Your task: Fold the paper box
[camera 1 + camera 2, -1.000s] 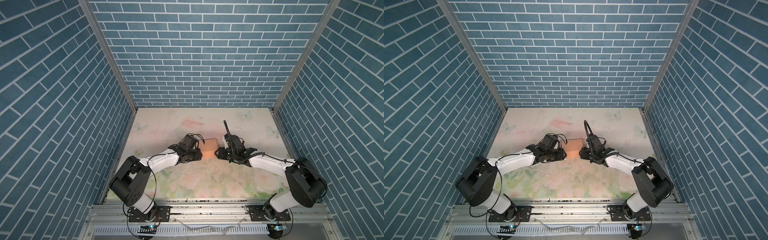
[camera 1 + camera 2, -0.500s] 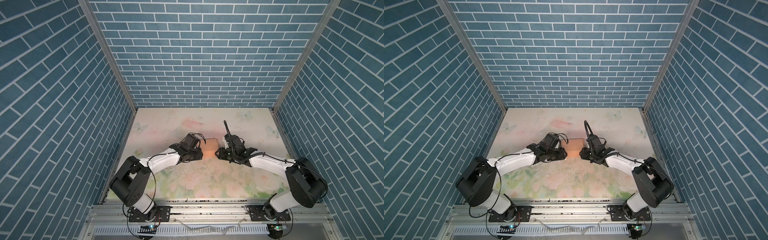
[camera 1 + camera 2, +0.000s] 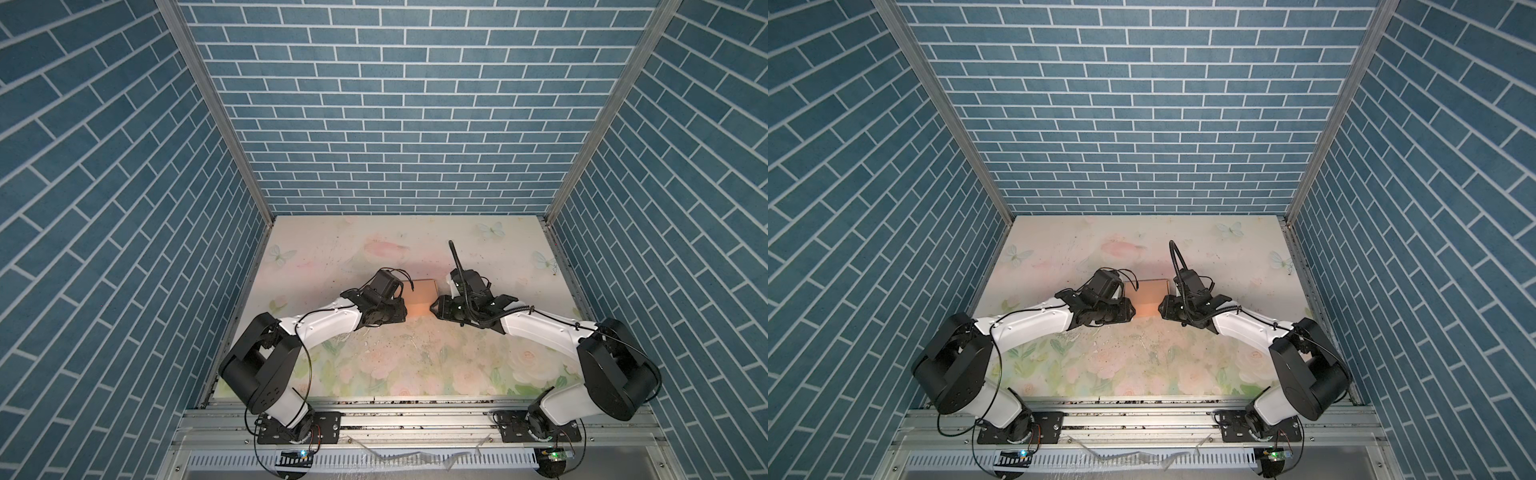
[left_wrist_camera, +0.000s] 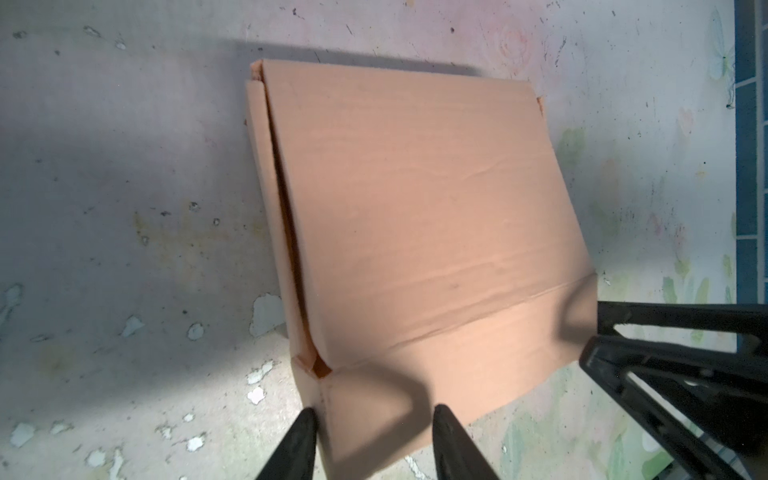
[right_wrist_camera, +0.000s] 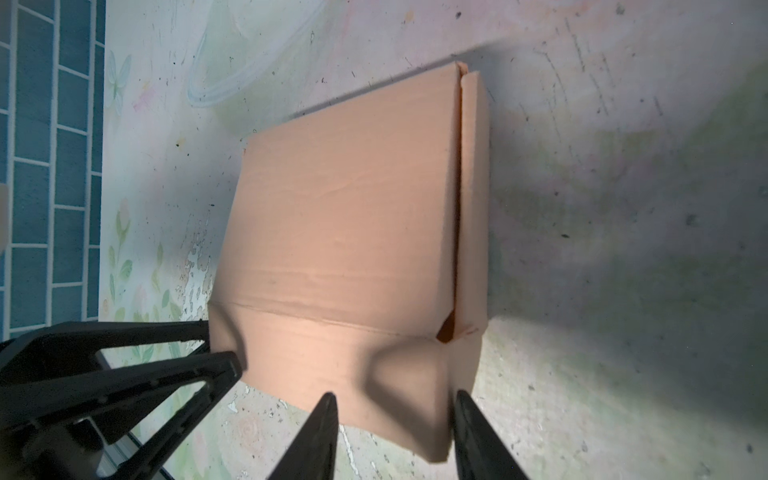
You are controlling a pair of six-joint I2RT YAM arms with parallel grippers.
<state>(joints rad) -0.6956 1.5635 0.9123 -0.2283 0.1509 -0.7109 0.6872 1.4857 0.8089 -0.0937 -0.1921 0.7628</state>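
I have the paper box (image 3: 419, 297) on the floral table (image 3: 374, 357), directly between my two pincers. Its lid is folded down flat, so I cannot see inside. Along one side a narrow dark slit runs where the lid meets the side wall, widening to a small gap at the front corner.

The left pincer (image 4: 380, 436) has its fingers part-way apart, straddling the front corner nearest it. The right pincer (image 5: 395, 432) does the same at the opposite front corner. The cardboard looks straight at those corners. I cannot tell whether either pincer is actually clamping the wall. In both top views the box spans from one pincer's tips to the other's.
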